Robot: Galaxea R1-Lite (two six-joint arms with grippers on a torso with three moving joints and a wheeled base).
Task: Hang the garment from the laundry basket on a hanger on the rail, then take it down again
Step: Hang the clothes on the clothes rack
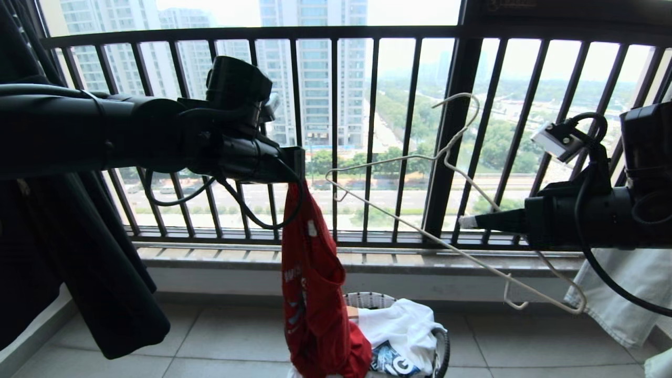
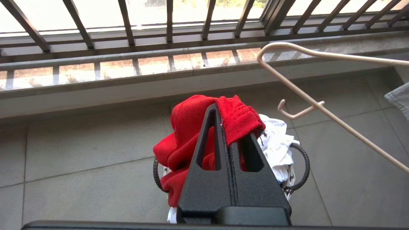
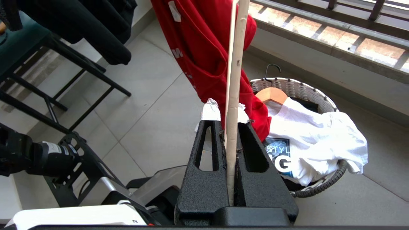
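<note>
Garment (image 1: 310, 294) hangs red and long from the left gripper (image 1: 295, 167), which is closed on its upper edge, above the laundry basket (image 3: 298, 91). Beside it, apart, the right gripper (image 1: 467, 221) is clamped on the wire of the hanger (image 1: 420, 210), which is tilted. To do this step well, the robot should probably find the neck opening and slide one hanger shoulder inside slowly. The folds hide the opening, and the rail is not in view.
</note>
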